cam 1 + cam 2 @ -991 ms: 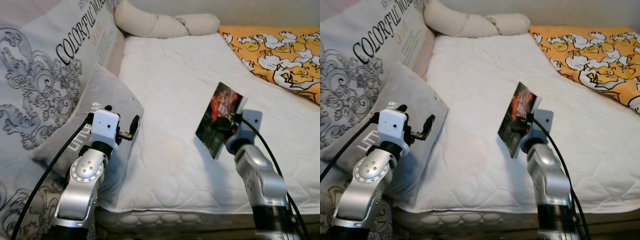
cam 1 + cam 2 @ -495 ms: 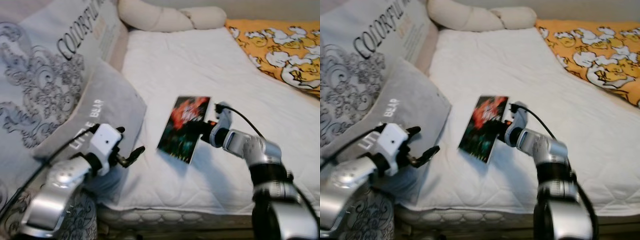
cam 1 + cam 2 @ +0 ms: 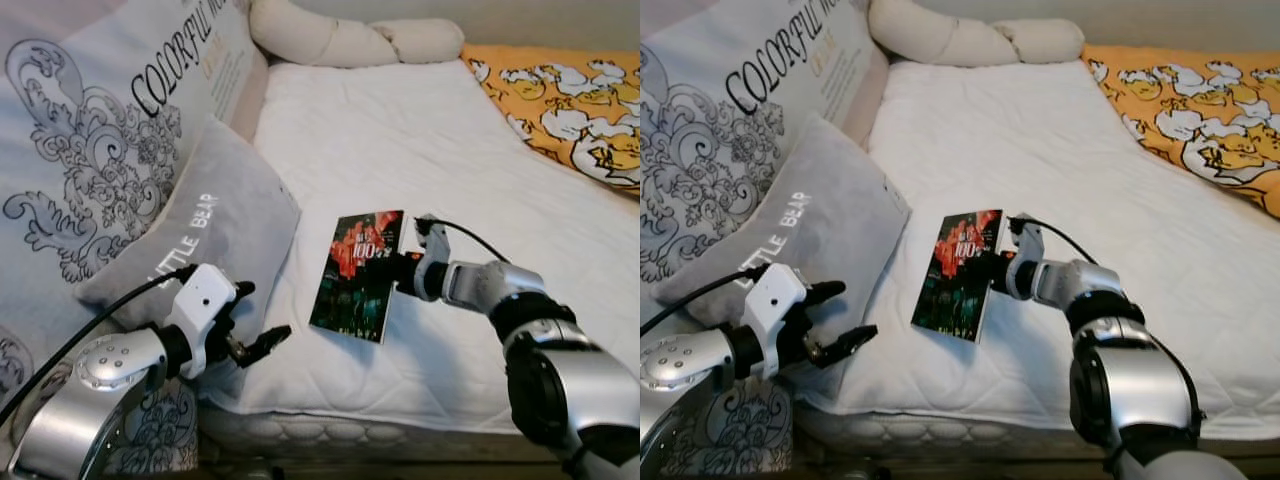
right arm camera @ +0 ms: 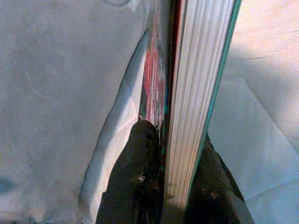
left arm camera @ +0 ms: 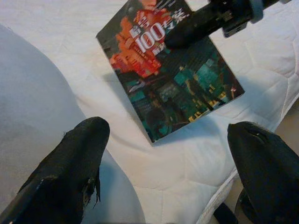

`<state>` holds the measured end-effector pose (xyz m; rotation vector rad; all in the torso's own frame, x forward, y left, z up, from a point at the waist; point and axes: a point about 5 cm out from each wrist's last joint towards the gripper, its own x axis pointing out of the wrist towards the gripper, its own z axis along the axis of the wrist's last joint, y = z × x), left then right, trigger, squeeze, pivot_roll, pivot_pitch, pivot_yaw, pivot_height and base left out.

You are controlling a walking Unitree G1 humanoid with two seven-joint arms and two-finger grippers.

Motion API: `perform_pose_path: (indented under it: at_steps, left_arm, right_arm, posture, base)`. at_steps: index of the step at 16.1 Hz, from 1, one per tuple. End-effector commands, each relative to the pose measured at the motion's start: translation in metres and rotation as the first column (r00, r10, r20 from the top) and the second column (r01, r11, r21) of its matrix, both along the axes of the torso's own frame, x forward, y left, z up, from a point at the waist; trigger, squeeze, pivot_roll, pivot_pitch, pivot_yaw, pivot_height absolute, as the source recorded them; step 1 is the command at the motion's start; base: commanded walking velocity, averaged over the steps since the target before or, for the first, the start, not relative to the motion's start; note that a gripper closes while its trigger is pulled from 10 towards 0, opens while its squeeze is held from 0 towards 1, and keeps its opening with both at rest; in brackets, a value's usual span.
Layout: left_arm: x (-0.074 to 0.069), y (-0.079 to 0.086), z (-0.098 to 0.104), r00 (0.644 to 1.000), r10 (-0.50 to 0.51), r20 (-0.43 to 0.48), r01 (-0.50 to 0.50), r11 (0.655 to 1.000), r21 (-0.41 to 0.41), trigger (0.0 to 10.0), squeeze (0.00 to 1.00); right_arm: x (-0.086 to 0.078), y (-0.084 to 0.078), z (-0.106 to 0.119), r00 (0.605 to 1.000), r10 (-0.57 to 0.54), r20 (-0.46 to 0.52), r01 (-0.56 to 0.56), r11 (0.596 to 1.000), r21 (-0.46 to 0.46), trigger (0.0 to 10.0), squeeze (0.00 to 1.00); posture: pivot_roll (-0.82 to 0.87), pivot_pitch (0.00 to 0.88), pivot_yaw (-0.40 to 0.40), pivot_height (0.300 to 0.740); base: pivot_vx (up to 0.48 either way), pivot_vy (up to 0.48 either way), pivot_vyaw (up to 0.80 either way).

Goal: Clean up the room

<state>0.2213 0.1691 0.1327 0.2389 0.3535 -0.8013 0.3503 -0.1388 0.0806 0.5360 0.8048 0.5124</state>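
Tidying looked barely begun: the right claw (image 3: 405, 268) gripped the book (image 3: 358, 274) low over the bed (image 3: 400, 130), not yet put away; the left claw (image 3: 250, 320) hung spread beside the grey pillow (image 3: 215, 225).

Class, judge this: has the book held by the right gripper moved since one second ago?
Yes. The book, clamped in the right gripper, swung left toward the grey pillow and tipped flatter.

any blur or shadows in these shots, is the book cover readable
Eye views: sharp and evenly lit; the book casts a soft shadow on the white mattress. Left wrist view: cover crisp, the "100" readable, near fingers soft. Right wrist view: the book's page edges close and blurry.
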Motion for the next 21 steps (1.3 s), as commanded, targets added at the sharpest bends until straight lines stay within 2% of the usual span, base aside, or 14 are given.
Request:
perform_pose_path:
  at_steps: [1, 2, 3, 5, 8, 9, 13, 14, 15, 16, 17, 18, 20, 21]
  left_arm:
    - [-0.005, -0.002, 0.001, 1.000, -0.015, -0.015, 0.015, 1.000, 0.007, 10.0, 0.56]
    - [-0.007, -0.001, 0.000, 1.000, -0.012, -0.024, 0.012, 1.000, 0.007, 10.0, 0.56]
    - [-0.008, 0.000, 0.000, 0.999, -0.010, -0.033, 0.011, 1.000, 0.010, 10.0, 0.56]
    - [-0.011, 0.001, -0.002, 0.999, -0.009, -0.046, 0.010, 1.000, 0.019, 10.0, 0.56]
    - [-0.012, 0.000, -0.002, 0.999, -0.004, -0.050, 0.005, 1.000, 0.024, 10.0, 0.56]
    - [-0.011, -0.002, -0.003, 0.999, -0.003, -0.049, 0.004, 1.000, 0.025, 10.0, 0.56]
    - [-0.010, -0.004, -0.004, 0.999, -0.007, -0.048, 0.008, 1.000, 0.024, 10.0, 0.56]
    - [-0.010, -0.006, -0.005, 0.999, -0.010, -0.049, 0.011, 1.000, 0.023, 10.0, 0.56]
    - [-0.010, -0.007, -0.005, 0.999, -0.013, -0.050, 0.014, 1.000, 0.024, 10.0, 0.56]
    - [-0.010, -0.007, -0.005, 0.999, -0.014, -0.050, 0.015, 1.000, 0.024, 10.0, 0.56]
    - [-0.010, -0.007, -0.005, 0.998, -0.019, -0.053, 0.020, 0.999, 0.025, 10.0, 0.56]
    - [-0.010, -0.008, -0.005, 0.998, -0.023, -0.055, 0.024, 0.999, 0.026, 10.0, 0.56]
    - [-0.008, -0.011, -0.004, 0.998, -0.033, -0.051, 0.034, 0.999, 0.026, 10.0, 0.56]
    - [-0.007, -0.012, -0.004, 0.998, -0.036, -0.049, 0.038, 0.999, 0.025, 10.0, 0.56]
  right_arm:
    - [0.004, 0.007, 0.003, 0.999, 0.027, 0.028, -0.026, 0.999, -0.043, 10.0, 0.13]
    - [0.004, 0.008, 0.000, 0.999, 0.025, 0.028, -0.023, 0.997, -0.076, 10.0, 0.53]
    - [0.004, 0.009, 0.000, 0.999, 0.017, 0.036, -0.014, 0.996, -0.094, 10.0, 0.73]
    - [0.005, 0.008, -0.002, 0.999, 0.008, 0.042, -0.002, 0.992, -0.129, 10.0, 0.89]
    - [0.009, -0.001, -0.003, 0.994, -0.063, 0.090, 0.081, 0.974, -0.211, 10.0, 0.92]
    - [0.016, -0.013, 0.003, 0.971, -0.183, 0.156, 0.214, 0.953, -0.213, 10.0, 1.00]
    - [0.020, -0.027, 0.008, 0.941, -0.254, 0.222, 0.304, 0.924, -0.231, 10.0, 1.00]
    - [0.020, -0.031, 0.007, 0.945, -0.200, 0.259, 0.274, 0.918, -0.287, 10.0, 1.00]
    - [0.017, -0.027, 0.004, 0.957, -0.071, 0.280, 0.174, 0.917, -0.359, 10.0, 1.00]
    - [0.016, -0.025, 0.003, 0.959, -0.031, 0.280, 0.139, 0.917, -0.375, 10.0, 1.00]
    - [0.011, -0.014, -0.003, 0.952, 0.148, 0.266, -0.023, 0.906, -0.422, 10.0, 1.00]
    - [0.005, -0.006, -0.007, 0.930, 0.274, 0.244, -0.148, 0.888, -0.435, 10.0, 1.00]
    - [-0.011, 0.008, -0.018, 0.837, 0.516, 0.184, -0.411, 0.814, -0.411, 10.0, 1.00]
    - [-0.017, 0.011, -0.024, 0.792, 0.590, 0.155, -0.490, 0.767, -0.414, 10.0, 0.00]
  posture:
    - [0.16, 0.000, 0.013, 0.740]
    - [0.16, 0.000, 0.011, 0.740]
    - [0.17, 0.000, 0.009, 0.740]
    - [0.17, 0.000, 0.007, 0.740]
    - [0.17, 0.000, 0.007, 0.740]
    - [0.16, 0.000, 0.008, 0.740]
    - [0.16, 0.000, 0.012, 0.740]
    - [0.15, 0.000, 0.012, 0.740]
    - [0.15, 0.000, 0.014, 0.740]
    - [0.15, 0.000, 0.014, 0.740]
    - [0.14, 0.000, 0.019, 0.740]
    - [0.14, 0.000, 0.020, 0.740]
    - [0.13, 0.000, 0.023, 0.740]
    - [0.13, 0.000, 0.023, 0.740]
  base:
    - [0.000, 0.000, 0.00]
    - [0.000, 0.000, 0.00]
    - [0.000, 0.000, 0.00]
    - [0.000, 0.000, 0.00]
    - [0.000, 0.000, 0.00]
    - [0.000, 0.000, 0.00]
    - [0.000, 0.000, 0.00]
    - [0.000, 0.000, 0.00]
    - [0.000, 0.000, 0.00]
    - [0.000, 0.000, 0.00]
    - [0.000, 0.000, 0.00]
    - [0.000, 0.000, 0.00]
    - [0.000, 0.000, 0.00]
    - [0.000, 0.000, 0.00]
